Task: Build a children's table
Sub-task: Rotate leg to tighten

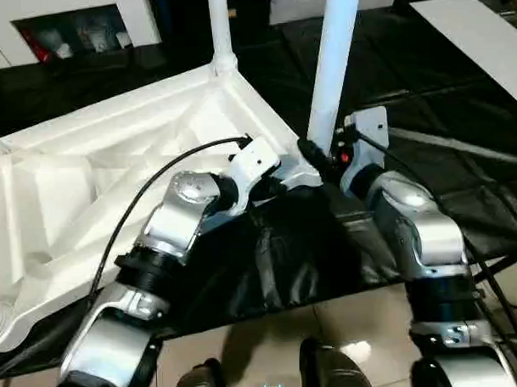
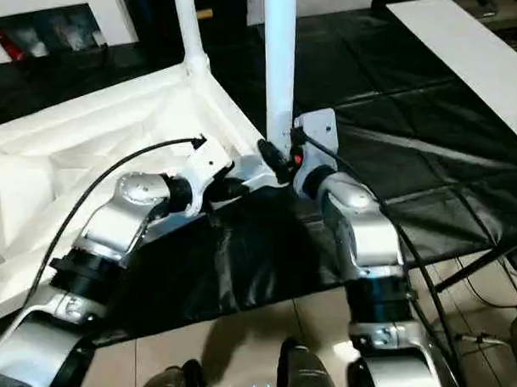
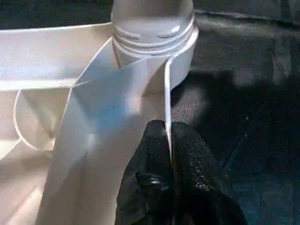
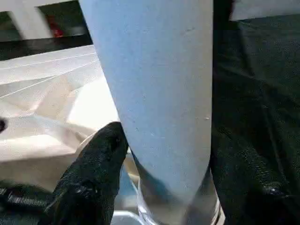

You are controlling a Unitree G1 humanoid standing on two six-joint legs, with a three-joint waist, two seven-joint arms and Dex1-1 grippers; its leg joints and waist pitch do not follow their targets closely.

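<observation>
The left pincer (image 3: 169, 140) is clamped tight on the thin upright rim of the table top (image 1: 114, 181), one black finger on each side of the white edge, right at the near corner. The right pincer (image 4: 164, 154) has its fingers (image 4: 101, 159) spread around the base of the nearer leg (image 1: 335, 63), one finger on each side of the shaft; whether they press on it I cannot tell from here.

That leg stands upright in the corner socket (image 3: 154, 42) just past the left pincer, at about one o'clock from the middle of the scene as the head camera sees it. A second leg (image 1: 220, 29) rises from the far corner of the top at roughly twelve o'clock.

The white top lies upside down, ribbed underside up, spreading from the two pincers toward nine and ten o'clock across the black sheet-covered counter (image 1: 425, 94). The two silver forearms reach in from five and seven o'clock, and a black cable (image 1: 148, 189) arcs over the left one. A long white panel (image 1: 478, 33) lies on the counter at two o'clock, well apart from the table.
</observation>
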